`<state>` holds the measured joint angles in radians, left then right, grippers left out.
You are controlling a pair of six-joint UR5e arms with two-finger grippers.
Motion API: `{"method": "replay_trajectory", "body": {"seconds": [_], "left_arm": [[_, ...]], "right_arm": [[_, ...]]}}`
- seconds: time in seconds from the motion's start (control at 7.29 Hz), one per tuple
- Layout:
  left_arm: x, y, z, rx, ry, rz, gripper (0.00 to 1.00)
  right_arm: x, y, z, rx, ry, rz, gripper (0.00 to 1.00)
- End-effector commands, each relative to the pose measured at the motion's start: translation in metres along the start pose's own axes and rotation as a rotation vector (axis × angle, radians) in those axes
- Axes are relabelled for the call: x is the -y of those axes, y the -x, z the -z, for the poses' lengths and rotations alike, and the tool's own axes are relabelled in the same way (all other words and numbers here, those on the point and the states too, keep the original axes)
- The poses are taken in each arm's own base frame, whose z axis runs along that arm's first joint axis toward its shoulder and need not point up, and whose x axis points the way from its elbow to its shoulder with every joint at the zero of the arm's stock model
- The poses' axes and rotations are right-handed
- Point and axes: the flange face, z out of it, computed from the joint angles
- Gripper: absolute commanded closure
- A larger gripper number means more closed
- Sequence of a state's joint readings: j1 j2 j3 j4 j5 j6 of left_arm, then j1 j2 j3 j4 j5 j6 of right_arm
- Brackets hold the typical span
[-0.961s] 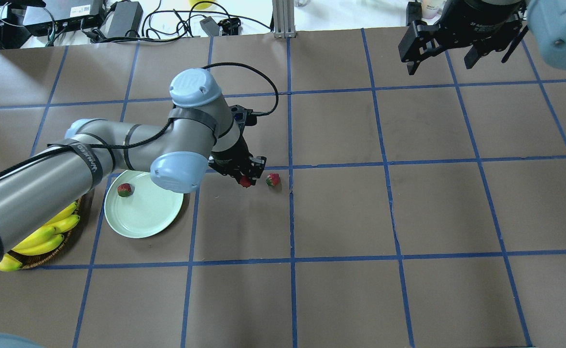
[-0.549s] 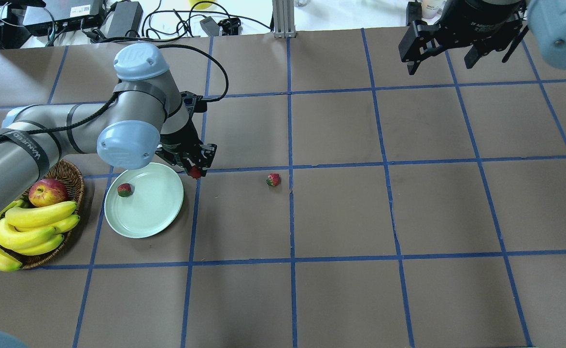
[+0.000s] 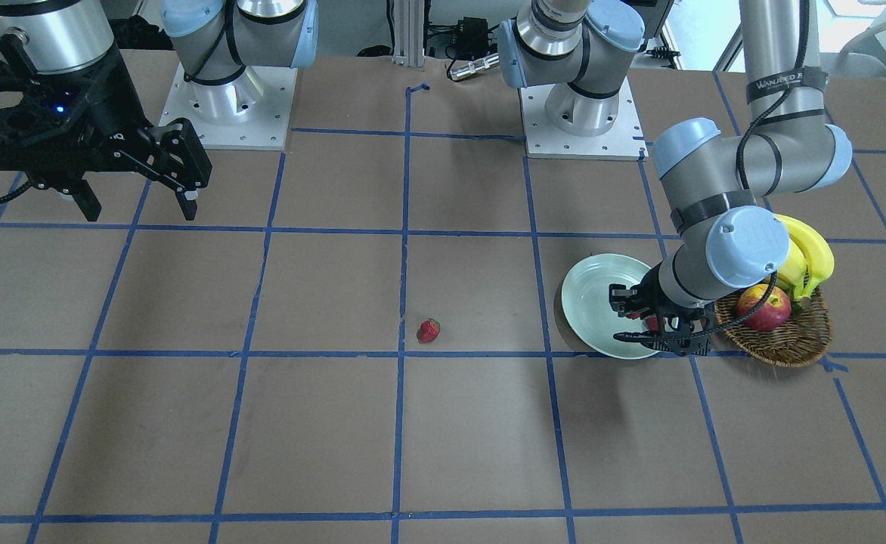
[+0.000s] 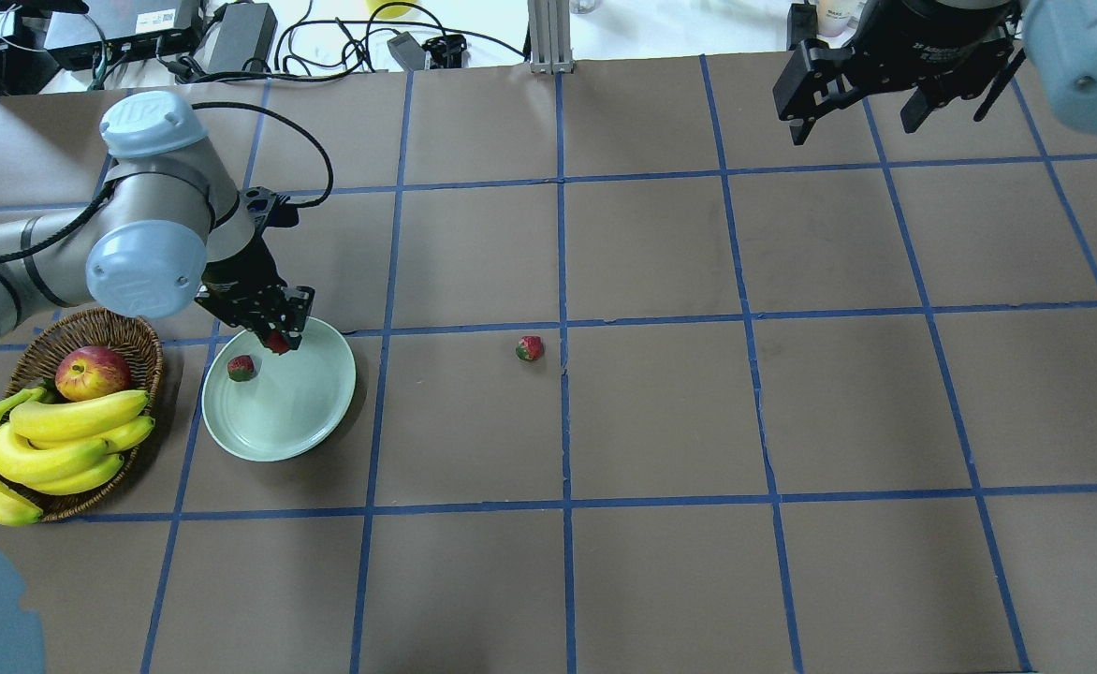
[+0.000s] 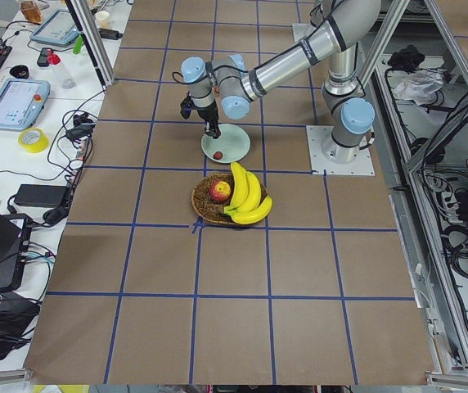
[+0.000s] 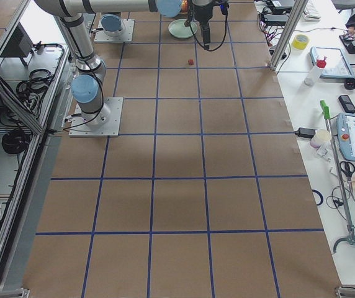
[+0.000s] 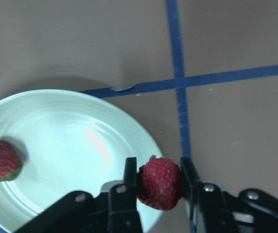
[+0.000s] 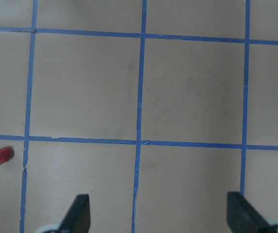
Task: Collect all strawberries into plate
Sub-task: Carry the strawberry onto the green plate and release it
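Observation:
The pale mint plate (image 4: 298, 412) lies left of centre on the table. One strawberry (image 4: 241, 368) rests on its left side. My left gripper (image 4: 277, 341) is shut on a second strawberry (image 7: 159, 183) and holds it just above the plate's far rim (image 7: 71, 141). The strawberry on the plate (image 7: 3, 161) also shows in the left wrist view. A third strawberry (image 4: 529, 348) lies on the table right of the plate; it also shows in the front view (image 3: 429, 330). My right gripper (image 4: 855, 126) is open and empty, high at the far right.
A brown wicker basket (image 4: 90, 327) with bananas (image 4: 52, 440) and a red apple (image 4: 93, 372) stands just left of the plate. Cables and boxes lie beyond the table's far edge. Blue tape lines grid the brown table.
My left gripper carried the held strawberry leftward from beside the loose one to above the plate's rim. The right arm has not moved.

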<state>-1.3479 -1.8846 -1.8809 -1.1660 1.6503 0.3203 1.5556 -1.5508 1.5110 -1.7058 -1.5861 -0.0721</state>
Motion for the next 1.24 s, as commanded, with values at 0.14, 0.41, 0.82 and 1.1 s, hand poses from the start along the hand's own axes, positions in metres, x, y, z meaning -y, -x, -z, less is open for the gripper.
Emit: {"method": "replay_trajectory", "body": {"seconds": [0.14,0.41,0.82,1.1], "left_arm": [[-0.008,0.010,-0.019,0.016,0.049,0.008,0.17],[-0.005,0.011,-0.007,0.023,0.013,0.021,0.00],[0.016,-0.059,0.030,-0.016,-0.084,-0.012,0.00],[0.018,-0.143,0.031,-0.112,-0.144,0.008,0.00]], "right_arm": [[0.000,0.000,0.000,0.000,0.000,0.000,0.00],[0.001,0.000,0.001,-0.001,-0.008,-0.006,0.00],[0.002,-0.001,0.002,-0.003,-0.021,-0.011,0.00],[0.002,-0.001,0.002,-0.002,-0.021,-0.011,0.00]]}}
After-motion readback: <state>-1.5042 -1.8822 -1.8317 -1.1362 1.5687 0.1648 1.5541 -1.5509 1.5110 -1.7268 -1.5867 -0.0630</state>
